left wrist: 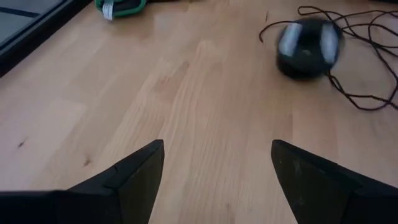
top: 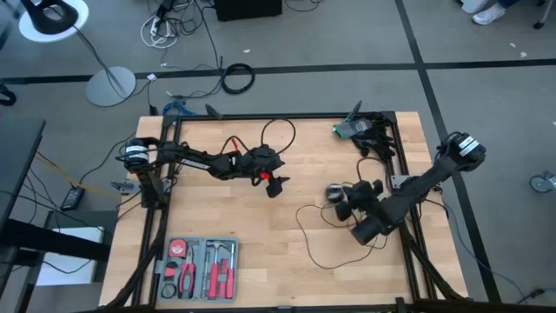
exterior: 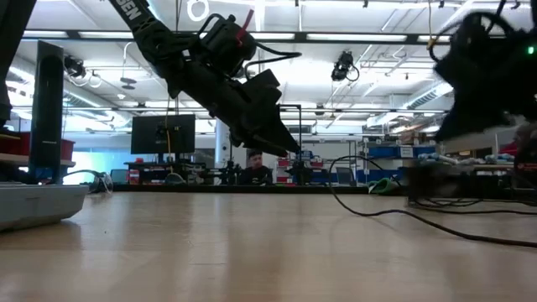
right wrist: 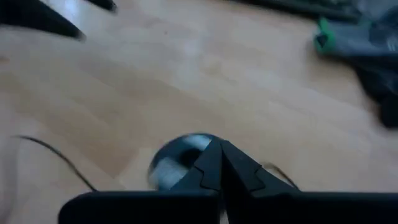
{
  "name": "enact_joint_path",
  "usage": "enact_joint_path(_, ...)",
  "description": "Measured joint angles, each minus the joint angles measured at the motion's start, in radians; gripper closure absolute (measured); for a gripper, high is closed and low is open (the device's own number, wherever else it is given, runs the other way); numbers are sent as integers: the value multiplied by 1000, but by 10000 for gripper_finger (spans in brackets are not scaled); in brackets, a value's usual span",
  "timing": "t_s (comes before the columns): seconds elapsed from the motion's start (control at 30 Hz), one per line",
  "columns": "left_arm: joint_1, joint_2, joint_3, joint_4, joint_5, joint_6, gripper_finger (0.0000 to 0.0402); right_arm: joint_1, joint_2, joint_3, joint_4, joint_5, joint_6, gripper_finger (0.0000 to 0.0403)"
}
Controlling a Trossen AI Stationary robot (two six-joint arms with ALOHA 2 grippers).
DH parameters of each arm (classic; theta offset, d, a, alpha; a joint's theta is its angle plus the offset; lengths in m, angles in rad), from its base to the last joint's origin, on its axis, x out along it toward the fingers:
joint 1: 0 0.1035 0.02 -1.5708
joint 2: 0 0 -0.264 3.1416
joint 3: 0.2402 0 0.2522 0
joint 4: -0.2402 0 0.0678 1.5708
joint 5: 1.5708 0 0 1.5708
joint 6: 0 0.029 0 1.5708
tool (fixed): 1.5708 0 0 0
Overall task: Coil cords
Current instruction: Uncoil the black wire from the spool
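I have the pale wooden table (top: pixel 261 226) under both arms. My left gripper (top: pixel 276 185) hangs over its middle, fingers spread apart, holding nothing. My right gripper (right wrist: pixel 219 163) sits toward the right side, fingers pressed together just above the small round black puck (left wrist: pixel 306 45). Its long thin black cord (top: pixel 313 239) trails in loose loops beside it.

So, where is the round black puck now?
In the high view the round black puck hangs over the table's right half, from the right end effector, with its thin cord looping toward the front edge.
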Motion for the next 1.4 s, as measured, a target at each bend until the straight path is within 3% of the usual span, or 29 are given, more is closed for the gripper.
enact_joint_path(0.1,0,0,0,-1,0,0,101,14,-68,0,-4,46,-50,402)
enact_joint_path(0.3,0,0,0,-29,1,0,101,10,-149,0,-43,-13,-14,403)
enact_joint_path(0.47,0,0,0,-4,19,-6,101,-18,-134,0,13,-34,-21,403)
enact_joint_path(0.7,-9,1,34,-5,78,-6,101,-77,-26,0,238,-107,-224,403)
enact_joint_path(1.0,-26,31,188,-87,72,6,101,-21,31,0,365,-112,-222,402)
enact_joint_path(1.4,-78,318,584,-412,95,120,101,114,27,0,354,-116,-152,402)
